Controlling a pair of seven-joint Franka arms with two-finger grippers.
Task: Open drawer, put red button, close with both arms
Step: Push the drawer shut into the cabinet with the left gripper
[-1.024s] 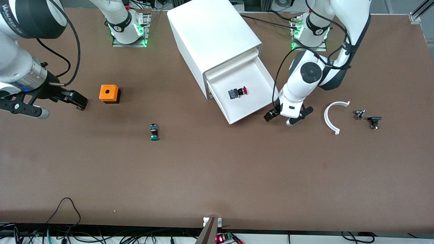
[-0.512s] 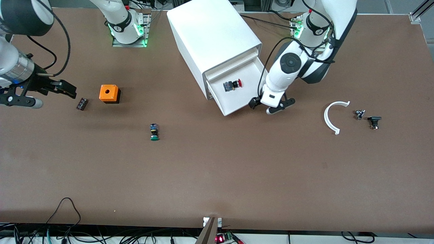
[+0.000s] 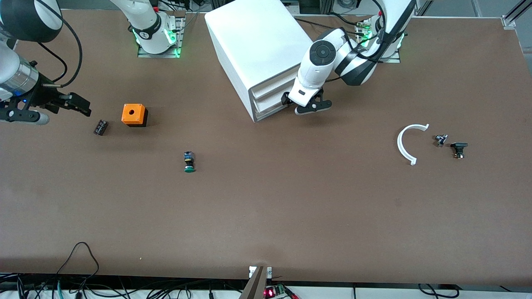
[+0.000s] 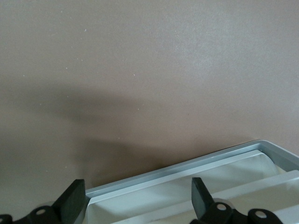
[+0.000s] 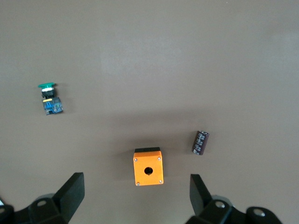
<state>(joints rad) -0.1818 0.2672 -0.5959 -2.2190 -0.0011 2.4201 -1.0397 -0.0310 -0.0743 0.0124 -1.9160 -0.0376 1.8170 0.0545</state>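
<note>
The white cabinet (image 3: 257,41) stands at the middle of the table near the robot bases. Its drawer (image 3: 268,106) is pushed in flush, so the red button is hidden from every view. My left gripper (image 3: 300,104) is open and sits against the drawer front at the corner toward the left arm's end. In the left wrist view the drawer's rim (image 4: 187,168) runs between the spread fingers of the left gripper (image 4: 137,196). My right gripper (image 3: 81,108) is open and hovers at the right arm's end of the table. Nothing is held by the right gripper (image 5: 134,189).
An orange box (image 3: 134,115) with a round hole and a small dark cylinder (image 3: 100,127) lie near the right gripper. A green-capped button (image 3: 189,162) lies nearer the front camera. A white arc piece (image 3: 405,143) and two small black parts (image 3: 440,140) (image 3: 458,148) lie toward the left arm's end.
The left gripper pushed the drawer from open to flush with the cabinet, and the red button went out of sight inside. The right arm drew back, uncovering the dark cylinder.
</note>
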